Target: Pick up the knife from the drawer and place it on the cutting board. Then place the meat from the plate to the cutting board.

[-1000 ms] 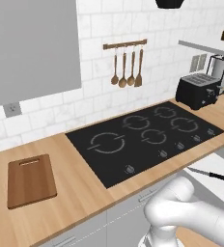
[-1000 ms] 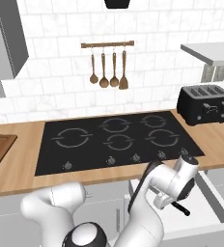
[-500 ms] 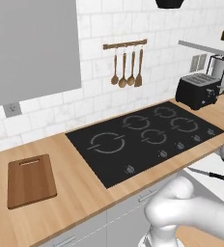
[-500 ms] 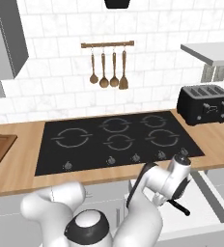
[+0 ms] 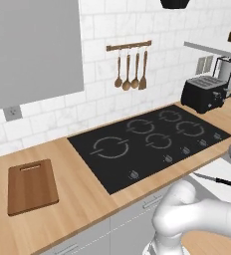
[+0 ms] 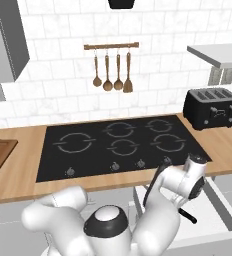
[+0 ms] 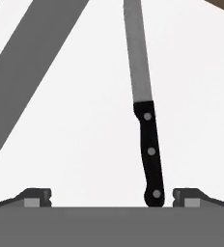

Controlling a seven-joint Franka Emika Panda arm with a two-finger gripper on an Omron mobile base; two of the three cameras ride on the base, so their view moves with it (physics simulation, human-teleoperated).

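The knife (image 7: 150,144) lies flat on the white floor of the open drawer (image 7: 70,120), black handle toward me and grey blade running away. My gripper (image 7: 112,198) hangs open just above it, the handle's end between the fingertips (image 7: 187,197), close to the right one. From the left base view the knife (image 5: 220,181) shows in the drawer (image 5: 212,168) at the right edge. The right base view has my wrist (image 6: 192,181) bent down over the drawer (image 6: 217,206). The cutting board (image 5: 32,185) lies bare on the counter far left. The meat and plate are out of view.
A black cooktop (image 5: 150,142) fills the counter between board and drawer. A black toaster (image 5: 203,93) stands at the back right. Wooden utensils (image 5: 131,72) hang on the tiled wall. My white arm (image 6: 158,210) stands in front of the cabinets.
The hand has shifted only slightly over the drawer. The jaws have stayed open and the knife has not moved.
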